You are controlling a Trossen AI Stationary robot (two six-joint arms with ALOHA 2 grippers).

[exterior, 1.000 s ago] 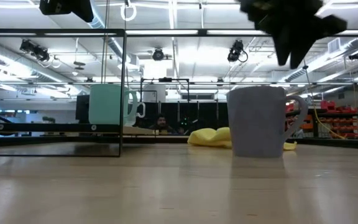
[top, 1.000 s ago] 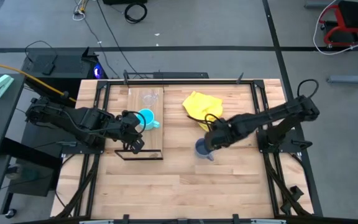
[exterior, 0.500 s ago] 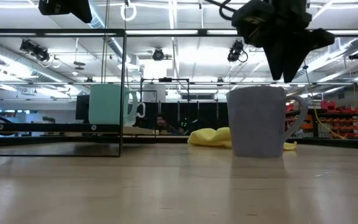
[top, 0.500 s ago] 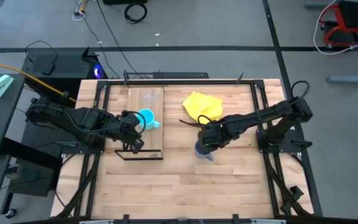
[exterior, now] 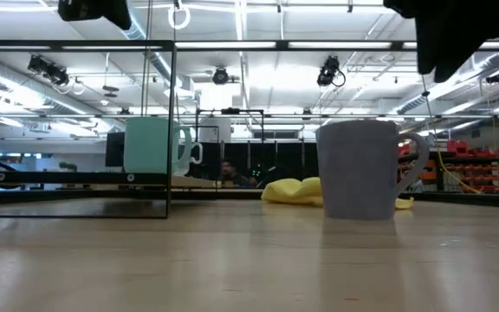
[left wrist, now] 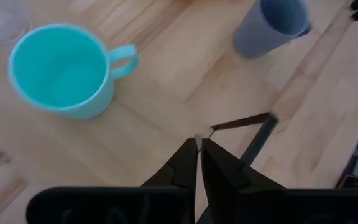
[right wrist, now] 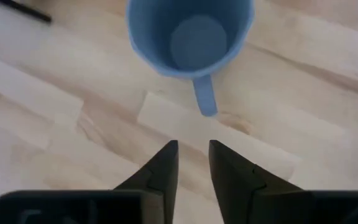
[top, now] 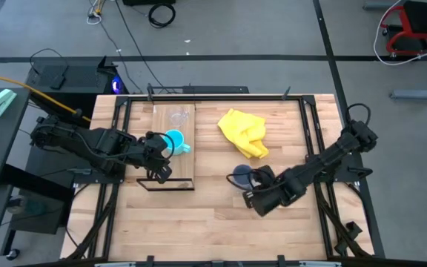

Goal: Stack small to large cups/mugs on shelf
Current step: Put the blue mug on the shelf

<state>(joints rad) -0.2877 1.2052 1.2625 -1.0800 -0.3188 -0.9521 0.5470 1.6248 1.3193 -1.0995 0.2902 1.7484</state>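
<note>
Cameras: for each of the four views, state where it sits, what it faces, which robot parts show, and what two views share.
High: overhead, facing down; both arms, shelf.
Low: tabletop height, facing the room; grey mug, arm parts above.
Left wrist: over the cyan mug; left fingers nearly shut.
Right wrist: over the grey mug; right fingers apart.
Shared: every view shows the grey mug.

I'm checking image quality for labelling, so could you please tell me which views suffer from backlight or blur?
Low view: bright ceiling lights backlight the scene, leaving the blue-grey mug dull and the right arm overhead a black silhouette. Left wrist view: the cyan mug is slightly soft. Right wrist view: evenly lit, sharp.
</note>
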